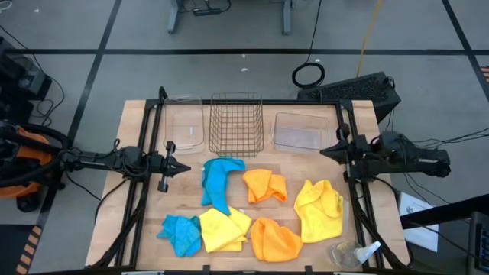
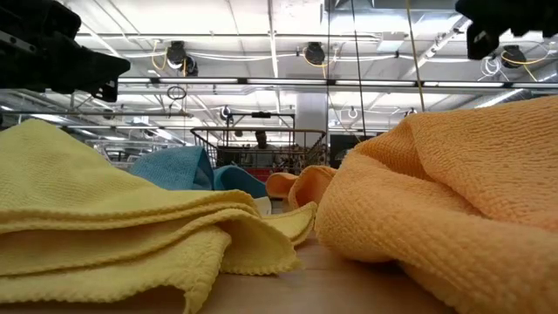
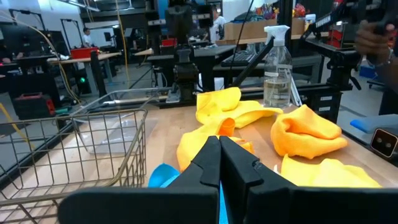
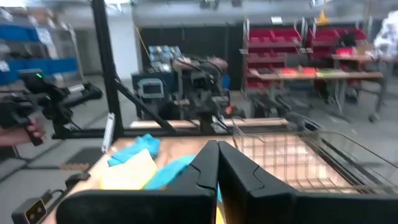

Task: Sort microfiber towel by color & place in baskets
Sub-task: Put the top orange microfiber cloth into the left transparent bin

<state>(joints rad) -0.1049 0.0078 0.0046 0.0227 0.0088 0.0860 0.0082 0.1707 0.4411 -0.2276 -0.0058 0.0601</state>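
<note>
Six towels lie crumpled on the table in the high view: a long blue towel (image 1: 220, 182), an orange towel (image 1: 264, 186), a yellow towel (image 1: 318, 208) and, at the near edge, a small blue towel (image 1: 181, 234), a yellow towel (image 1: 221, 229) and an orange towel (image 1: 275, 239). Along the far edge stand a clear tub (image 1: 183, 122), a wire basket (image 1: 236, 124) and a second clear tub (image 1: 296, 130). My left gripper (image 1: 186, 167) hovers shut, left of the long blue towel. My right gripper (image 1: 322, 150) hovers shut just beyond the yellow towel's far side.
A spray bottle (image 1: 353, 253) stands at the table's near right corner. Dark frame rails (image 1: 145, 145) run along both sides of the table. A large black box sits beyond the far right corner. Bare wood shows between the baskets and the towels.
</note>
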